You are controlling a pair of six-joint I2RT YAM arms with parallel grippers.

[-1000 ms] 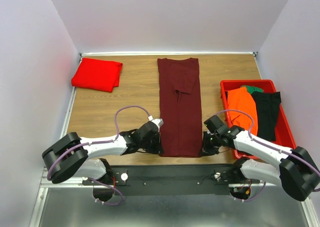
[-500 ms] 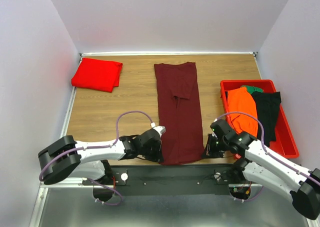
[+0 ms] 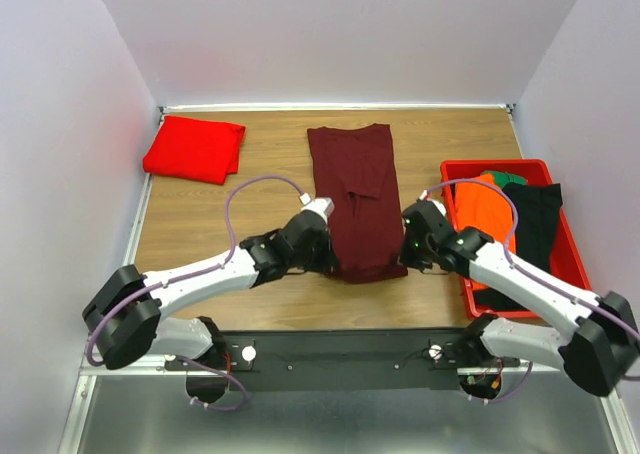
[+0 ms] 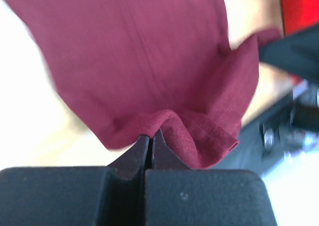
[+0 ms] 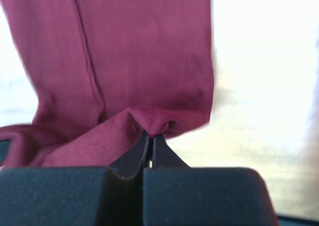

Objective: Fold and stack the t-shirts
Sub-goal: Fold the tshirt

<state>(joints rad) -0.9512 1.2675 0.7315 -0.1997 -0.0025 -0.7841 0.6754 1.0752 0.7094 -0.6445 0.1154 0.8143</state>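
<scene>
Tabletop of pale brown wood-grain board, edged along the far side by a thin metal rail and shut in on three sides by plain pale lilac walls. Below the near edge, a black base plate carrying both arms.

Down the middle of the board, a dark maroon cloth t-shirt, folded into a long narrow strip, neck end toward the far wall, near end held up off the wood.

Left gripper clenched on the near left corner of that strip. In the left wrist view, black fingertips pressed together, with the stitched hem bunched between them. Right gripper likewise clamped tight on the near right corner, hem puckered over its closed tips.

In the far left corner, well apart from the strip, a bright red t-shirt, folded into a flat square.

At the right side of the board, a red plastic bin holding orange cloth, black cloth and a scrap of green cloth.
</scene>
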